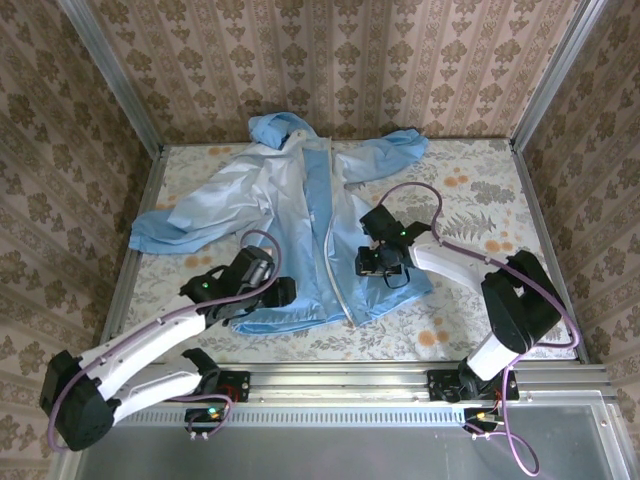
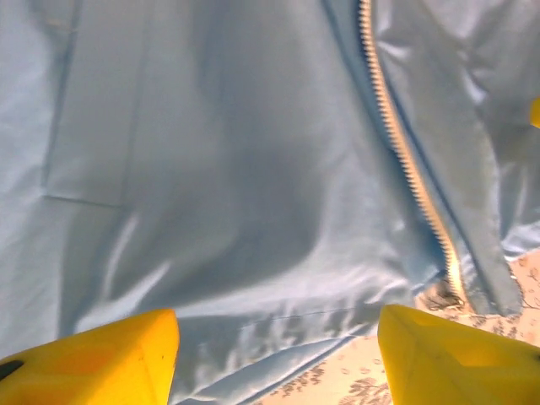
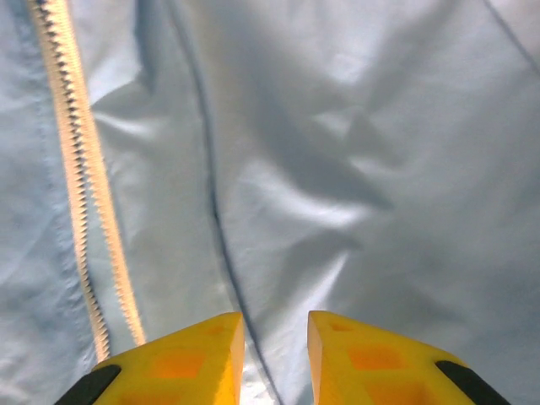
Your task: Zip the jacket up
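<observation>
Jacket (image 1: 290, 200) spread on table (image 1: 480, 180) (hood (image 1: 275, 128) farthest), left gripper (image 1: 281, 292) at hem, right gripper (image 1: 372, 262) over front

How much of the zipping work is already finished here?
Done: the jacket lies spread flat. In hand: the left gripper, open, sits near the bottom of the zipper; the right gripper, slightly open, is over the other panel. Left: the teeth look unjoined, so all zipping.

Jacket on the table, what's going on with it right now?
Two robot arms are working over a light-blue jacket spread flat on the table. The left pincer is at the hem, jaws wide apart, near the bottom end of the zipper. The right pincer is over the other front panel, its jaws only a narrow gap apart. Neither visibly grips anything, and I can't tell whether the zipper is joined.
</observation>
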Tool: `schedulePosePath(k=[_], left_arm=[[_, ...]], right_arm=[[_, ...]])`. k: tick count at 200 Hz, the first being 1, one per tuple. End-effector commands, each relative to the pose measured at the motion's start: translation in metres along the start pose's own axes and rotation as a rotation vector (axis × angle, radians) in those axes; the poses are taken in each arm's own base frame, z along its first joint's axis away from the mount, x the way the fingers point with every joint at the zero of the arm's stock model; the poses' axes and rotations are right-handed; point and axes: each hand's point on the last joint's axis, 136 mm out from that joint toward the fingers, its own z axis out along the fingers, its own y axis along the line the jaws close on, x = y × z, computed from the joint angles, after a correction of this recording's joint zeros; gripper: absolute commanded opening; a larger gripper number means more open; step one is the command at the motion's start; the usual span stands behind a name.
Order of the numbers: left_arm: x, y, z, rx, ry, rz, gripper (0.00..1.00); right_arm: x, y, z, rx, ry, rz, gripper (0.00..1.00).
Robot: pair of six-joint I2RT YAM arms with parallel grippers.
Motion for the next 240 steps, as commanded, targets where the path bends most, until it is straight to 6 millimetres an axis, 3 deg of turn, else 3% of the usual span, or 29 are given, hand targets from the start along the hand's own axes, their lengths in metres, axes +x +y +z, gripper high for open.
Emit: schedulePosePath(k=[1, 31, 47, 87, 134, 151, 178, 198, 240], left_arm=[[0.004, -0.012, 0.012, -0.049, 0.016, -0.018, 0.64], [0.017, -0.045, 0.04, -0.041, 0.08, 0.034, 0.65], [0.023, -0.052, 0.053, -0.038, 0.106, 0.049, 0.66], [0.038, -0.047, 0.075, -0.057, 0.154, 0.053, 0.67], [0.047, -0.041, 0.084, -0.066, 0.181, 0.059, 0.64], [0.05, -0.038, 0.085, -0.075, 0.195, 0.056, 0.56], [0.049, -0.03, 0.079, -0.067, 0.185, 0.025, 0.29], [0.044, -0.02, 0.069, -0.046, 0.161, -0.01, 0.15], [0.032, 0.0, 0.042, 0.045, 0.12, -0.094, 0.01]], right_arm=[[0.003, 0.005, -0.006, 0.021, -0.005, 0.009, 0.25], [0.008, 0.015, 0.003, -0.009, -0.001, 0.0, 0.25], [0.013, 0.019, 0.007, -0.021, 0.011, -0.005, 0.25], [0.025, 0.02, 0.012, -0.029, 0.026, -0.009, 0.25], [0.029, 0.019, 0.014, -0.037, 0.026, -0.006, 0.25], [0.029, 0.021, 0.014, -0.04, 0.028, -0.006, 0.25], [0.027, 0.027, 0.011, -0.063, 0.021, -0.007, 0.25], [0.025, 0.036, 0.007, -0.096, 0.007, -0.006, 0.26], [0.022, 0.06, -0.002, -0.186, -0.019, 0.014, 0.29]])
